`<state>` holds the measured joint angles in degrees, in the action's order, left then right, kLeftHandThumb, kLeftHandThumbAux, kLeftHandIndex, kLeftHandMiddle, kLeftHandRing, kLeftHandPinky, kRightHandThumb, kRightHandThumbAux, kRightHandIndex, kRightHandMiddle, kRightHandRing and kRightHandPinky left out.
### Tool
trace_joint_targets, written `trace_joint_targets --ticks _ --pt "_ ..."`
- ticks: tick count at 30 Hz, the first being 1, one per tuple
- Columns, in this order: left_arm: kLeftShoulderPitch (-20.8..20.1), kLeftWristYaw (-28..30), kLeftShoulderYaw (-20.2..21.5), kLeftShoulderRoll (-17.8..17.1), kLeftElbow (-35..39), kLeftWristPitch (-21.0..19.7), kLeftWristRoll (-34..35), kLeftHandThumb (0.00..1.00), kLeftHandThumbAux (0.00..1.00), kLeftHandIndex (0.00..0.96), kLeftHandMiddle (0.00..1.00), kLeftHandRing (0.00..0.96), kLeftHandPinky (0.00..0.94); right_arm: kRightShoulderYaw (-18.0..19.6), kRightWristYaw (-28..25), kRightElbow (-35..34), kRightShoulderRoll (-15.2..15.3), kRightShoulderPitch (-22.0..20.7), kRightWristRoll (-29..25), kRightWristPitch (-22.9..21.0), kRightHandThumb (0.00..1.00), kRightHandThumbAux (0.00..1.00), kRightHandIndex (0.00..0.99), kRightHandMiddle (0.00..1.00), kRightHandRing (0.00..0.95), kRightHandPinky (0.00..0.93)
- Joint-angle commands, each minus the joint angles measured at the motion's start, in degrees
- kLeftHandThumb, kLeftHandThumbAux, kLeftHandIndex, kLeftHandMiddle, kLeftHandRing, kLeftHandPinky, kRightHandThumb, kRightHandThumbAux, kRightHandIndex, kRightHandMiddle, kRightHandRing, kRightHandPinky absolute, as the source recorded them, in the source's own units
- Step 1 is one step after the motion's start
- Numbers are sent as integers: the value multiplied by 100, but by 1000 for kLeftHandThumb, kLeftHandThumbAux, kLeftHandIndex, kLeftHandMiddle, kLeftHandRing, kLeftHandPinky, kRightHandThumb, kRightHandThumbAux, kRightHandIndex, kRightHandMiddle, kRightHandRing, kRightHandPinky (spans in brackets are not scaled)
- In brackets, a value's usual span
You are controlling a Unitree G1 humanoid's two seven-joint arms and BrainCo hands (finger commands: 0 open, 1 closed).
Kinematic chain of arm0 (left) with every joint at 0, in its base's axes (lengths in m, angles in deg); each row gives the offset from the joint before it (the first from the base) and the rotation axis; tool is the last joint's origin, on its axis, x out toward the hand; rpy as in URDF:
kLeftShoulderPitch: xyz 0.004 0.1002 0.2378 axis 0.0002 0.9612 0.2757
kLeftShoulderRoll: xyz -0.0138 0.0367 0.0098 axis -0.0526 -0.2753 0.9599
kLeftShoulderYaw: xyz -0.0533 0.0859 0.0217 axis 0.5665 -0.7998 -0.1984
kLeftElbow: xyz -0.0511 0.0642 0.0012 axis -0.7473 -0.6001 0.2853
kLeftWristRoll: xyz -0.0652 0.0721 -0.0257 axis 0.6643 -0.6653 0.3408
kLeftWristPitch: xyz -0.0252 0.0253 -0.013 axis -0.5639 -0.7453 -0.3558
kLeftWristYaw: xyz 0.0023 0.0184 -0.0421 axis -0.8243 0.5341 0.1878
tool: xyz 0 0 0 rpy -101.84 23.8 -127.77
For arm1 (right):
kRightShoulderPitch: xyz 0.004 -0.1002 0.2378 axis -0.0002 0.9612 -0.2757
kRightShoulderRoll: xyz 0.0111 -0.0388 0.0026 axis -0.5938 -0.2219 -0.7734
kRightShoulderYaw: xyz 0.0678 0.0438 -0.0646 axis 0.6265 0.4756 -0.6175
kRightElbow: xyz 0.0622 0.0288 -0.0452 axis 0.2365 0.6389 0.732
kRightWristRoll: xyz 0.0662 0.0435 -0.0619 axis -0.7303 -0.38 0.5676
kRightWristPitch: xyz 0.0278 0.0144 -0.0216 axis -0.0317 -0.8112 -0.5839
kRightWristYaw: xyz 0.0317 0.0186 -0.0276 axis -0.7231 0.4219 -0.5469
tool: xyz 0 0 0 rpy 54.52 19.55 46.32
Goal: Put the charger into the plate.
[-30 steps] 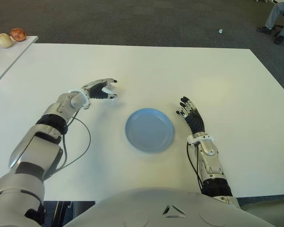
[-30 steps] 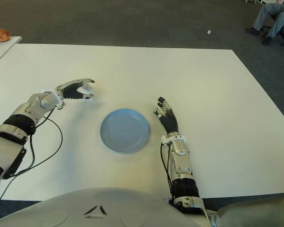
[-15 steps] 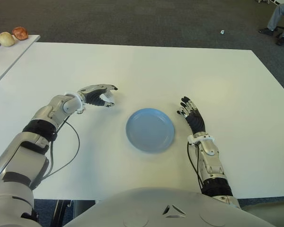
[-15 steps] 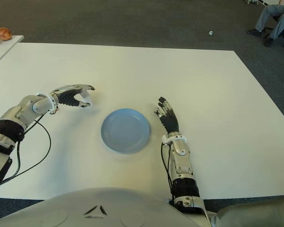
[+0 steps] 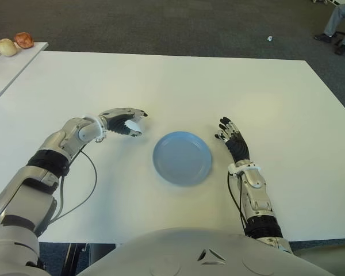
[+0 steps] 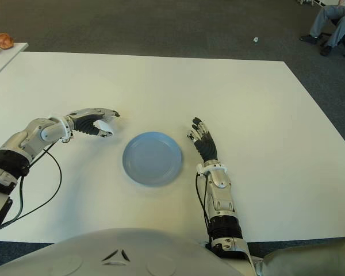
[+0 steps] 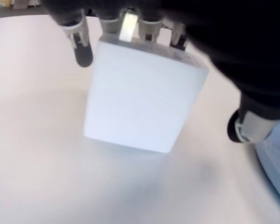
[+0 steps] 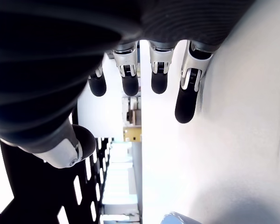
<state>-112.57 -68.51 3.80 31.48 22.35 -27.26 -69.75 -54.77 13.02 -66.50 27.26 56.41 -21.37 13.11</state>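
A white block-shaped charger (image 7: 140, 102) sits in my left hand (image 5: 138, 123), whose fingers (image 7: 81, 46) curl over its top while the thumb (image 7: 249, 126) stands beside it. In the eye views the charger (image 5: 130, 122) shows as a white patch inside that hand, just above the white table (image 5: 178, 86). The round blue plate (image 5: 182, 158) lies a short way to the hand's right and holds nothing. My right hand (image 5: 229, 133) shows right of the plate with straight fingers holding nothing.
A side table (image 5: 3, 66) at the far left carries a few round food items (image 5: 11, 45). A black cable (image 5: 89, 181) loops from my left arm over the table. A person's legs (image 5: 340, 20) show at the far right on the dark carpet.
My left hand has carried the charger nearer to me and slightly right, toward the plate. The right hand has stayed where it was.
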Motion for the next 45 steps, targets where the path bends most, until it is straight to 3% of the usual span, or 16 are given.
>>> trace_joint_targets --ticks 1,18,38,45 --pt "263 421 136 -189 400 7 182 0 503 0 0 0 0 -3 25 70 -16 42 -27 -224 0 605 0 0 0 0" --pt "550 813 406 -352 908 156 343 0 531 0 0 0 0 -10 24 128 -24 -39 -23 -246 0 597 0 0 0 0" --pt "670 445 472 -353 1035 272 29 0 529 0 0 0 12 -26 41 224 -13 -89 24 -213 0 593 0 0 0 0" --pt "695 76 485 -337 1080 273 -274 0 527 0 0 4 33 -31 40 281 -4 -109 47 -147 0 594 0 0 0 0"
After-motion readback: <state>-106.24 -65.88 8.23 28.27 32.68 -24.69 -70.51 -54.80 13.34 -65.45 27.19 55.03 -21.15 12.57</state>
